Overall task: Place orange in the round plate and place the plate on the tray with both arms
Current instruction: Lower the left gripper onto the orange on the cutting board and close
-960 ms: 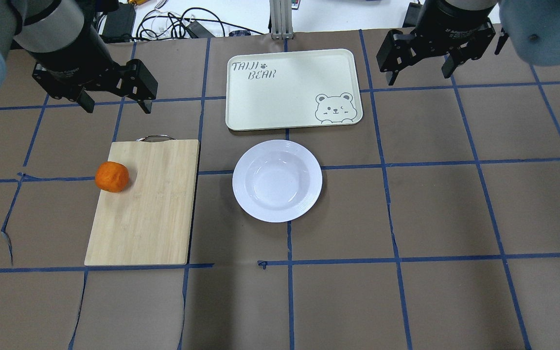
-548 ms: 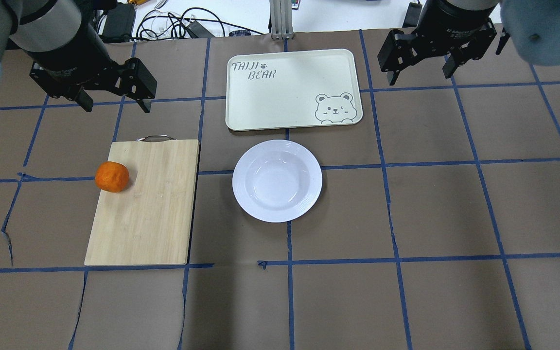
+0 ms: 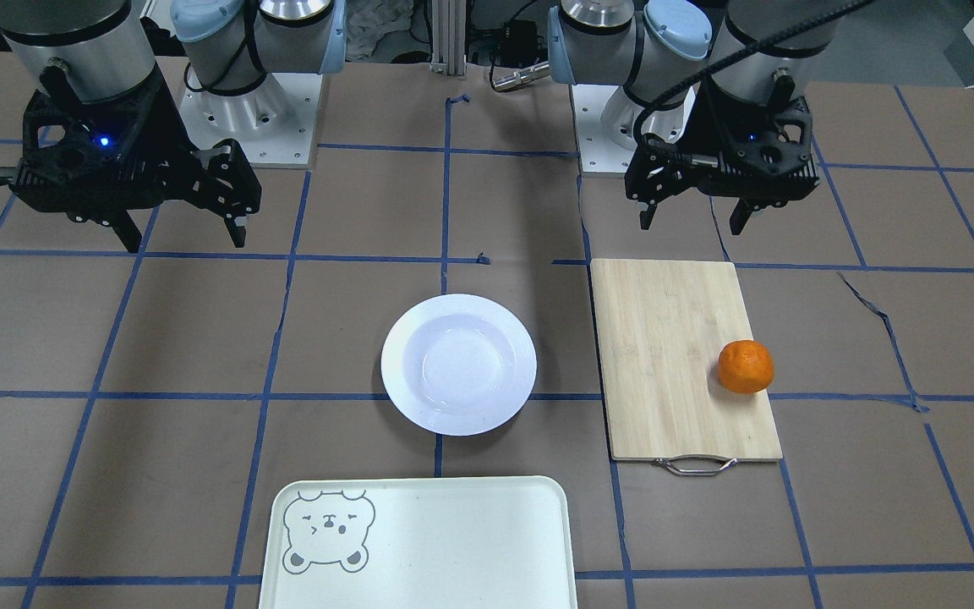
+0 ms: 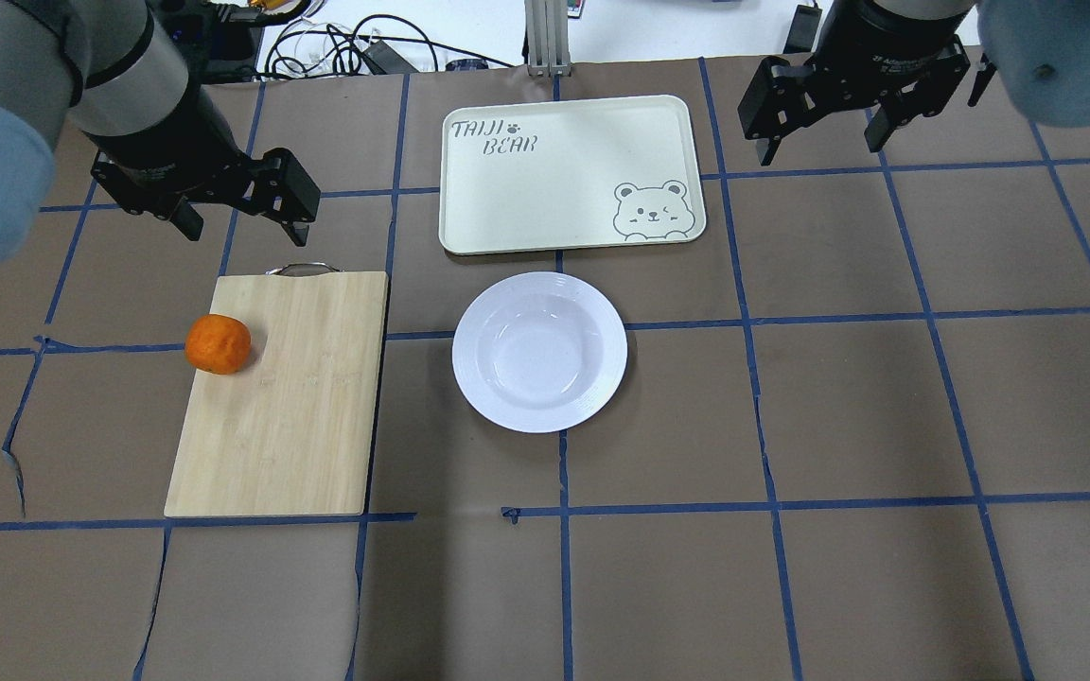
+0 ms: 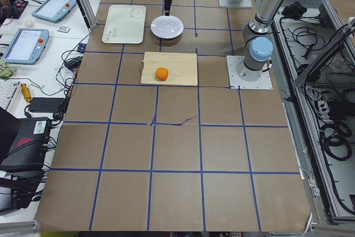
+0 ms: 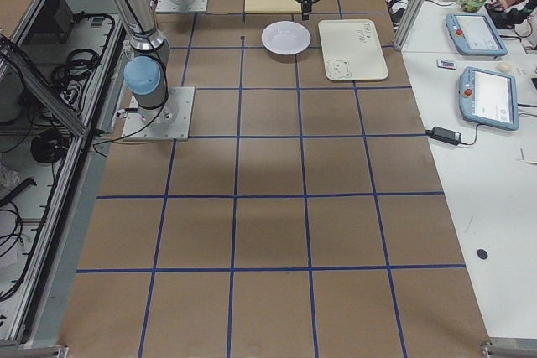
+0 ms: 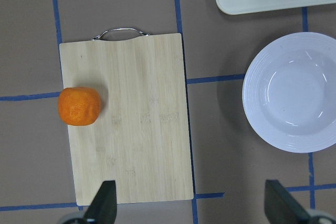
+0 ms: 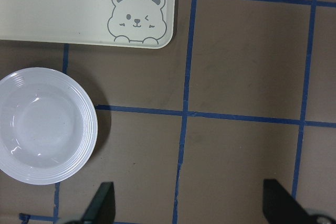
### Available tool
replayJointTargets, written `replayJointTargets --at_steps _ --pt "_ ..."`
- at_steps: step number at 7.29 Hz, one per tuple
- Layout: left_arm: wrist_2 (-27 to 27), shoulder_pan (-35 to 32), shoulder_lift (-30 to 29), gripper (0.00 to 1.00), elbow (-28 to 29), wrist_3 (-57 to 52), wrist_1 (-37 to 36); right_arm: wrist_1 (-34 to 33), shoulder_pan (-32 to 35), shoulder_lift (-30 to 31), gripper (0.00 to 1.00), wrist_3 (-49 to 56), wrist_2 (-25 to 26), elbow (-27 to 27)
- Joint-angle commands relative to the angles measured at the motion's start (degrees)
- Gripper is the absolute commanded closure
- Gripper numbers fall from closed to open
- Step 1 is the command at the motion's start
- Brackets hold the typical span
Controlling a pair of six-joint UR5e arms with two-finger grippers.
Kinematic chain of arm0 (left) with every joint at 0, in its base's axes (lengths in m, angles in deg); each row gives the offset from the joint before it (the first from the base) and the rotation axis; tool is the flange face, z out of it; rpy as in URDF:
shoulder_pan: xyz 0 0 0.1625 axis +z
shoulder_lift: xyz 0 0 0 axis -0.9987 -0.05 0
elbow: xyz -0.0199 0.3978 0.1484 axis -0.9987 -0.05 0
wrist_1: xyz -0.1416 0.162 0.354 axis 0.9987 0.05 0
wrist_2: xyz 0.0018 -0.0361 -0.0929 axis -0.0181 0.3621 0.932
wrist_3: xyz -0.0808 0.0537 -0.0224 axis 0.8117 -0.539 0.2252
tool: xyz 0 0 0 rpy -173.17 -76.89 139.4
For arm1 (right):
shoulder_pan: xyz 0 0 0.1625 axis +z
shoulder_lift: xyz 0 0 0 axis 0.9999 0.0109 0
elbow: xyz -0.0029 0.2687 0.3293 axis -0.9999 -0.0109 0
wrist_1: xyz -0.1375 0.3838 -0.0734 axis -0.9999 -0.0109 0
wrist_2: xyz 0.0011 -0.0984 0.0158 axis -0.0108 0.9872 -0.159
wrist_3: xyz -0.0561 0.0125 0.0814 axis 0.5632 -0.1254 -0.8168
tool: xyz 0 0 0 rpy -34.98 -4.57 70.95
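The orange (image 4: 218,344) (image 3: 745,366) (image 7: 79,106) rests on the left edge of a bamboo cutting board. An empty white round plate (image 4: 539,352) (image 3: 458,364) (image 8: 44,125) sits at the table's centre. Just beyond it lies the cream tray (image 4: 554,180) (image 3: 453,541), with nothing on it. My left gripper (image 4: 247,227) (image 3: 693,224) hangs open high above the board, apart from the orange. High over the table to the right of the tray, my right gripper (image 4: 824,147) (image 3: 184,241) is open too and holds nothing.
The bamboo cutting board (image 4: 290,407) with a metal handle (image 4: 303,269) lies left of the plate. Brown paper with blue tape lines covers the table. Cables (image 4: 346,43) lie past the far edge. Consoles sit on side desks.
My left gripper has shifted a little right and lower. The right gripper has barely moved. Orange, plate and tray stay put.
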Motion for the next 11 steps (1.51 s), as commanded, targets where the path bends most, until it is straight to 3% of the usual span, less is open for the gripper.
replayJointTargets --at_steps 1,3,5,8,11 --pt "-5.2 1.6 -5.0 0.0 -2.9 -2.7 -6.6 0.2 -0.1 0.4 0.0 0.2 0.2 0.0" --pt "-8.2 3.9 -10.9 0.0 -3.3 -4.9 -13.2 0.5 -0.1 0.9 0.0 0.3 0.4 0.0" --pt "-8.0 8.4 -14.8 0.0 -6.2 -5.0 -13.4 0.5 -0.3 0.9 0.0 0.3 0.4 0.0" --pt "-8.2 12.1 -17.4 0.0 -15.4 -17.7 -26.9 0.5 -0.9 1.0 0.0 0.2 0.0 0.3" --pt "-8.7 13.5 -19.6 0.07 -16.0 -21.3 -29.3 0.1 -0.9 1.0 0.0 0.1 -0.1 0.8"
